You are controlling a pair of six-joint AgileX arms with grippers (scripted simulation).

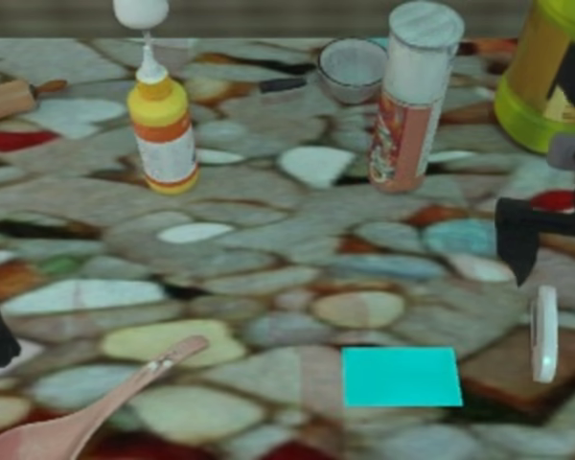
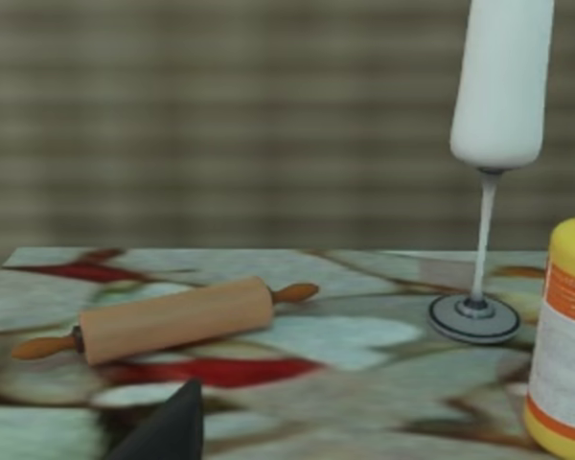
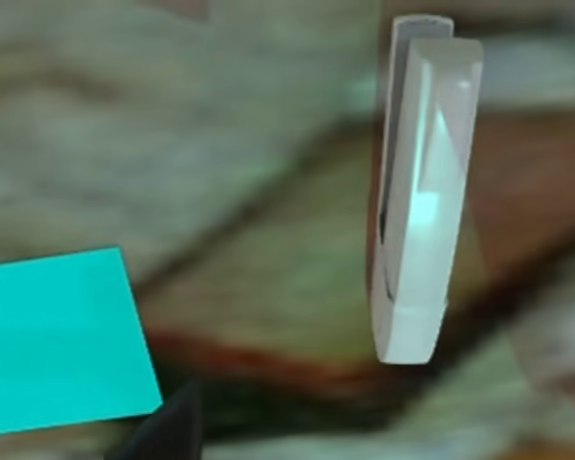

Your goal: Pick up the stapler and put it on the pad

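A stone-patterned table (image 1: pixel 268 259) is filling the scene, and the stapler (image 1: pixel 544 333) is lying just below the right gripper (image 1: pixel 527 235), right of the pad (image 1: pixel 401 376). Its fingers seem to be standing apart, though partly cropped. The stapler looks light, rigid and slick; gripping across its narrow middle seems safest.

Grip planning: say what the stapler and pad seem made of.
Stapler: likely smooth hard plastic, white and glossy; it shows a bright sheen along its body. Pad: flat matte cyan sheet, no shine or texture; maybe foam, rubber or paper, cannot tell.
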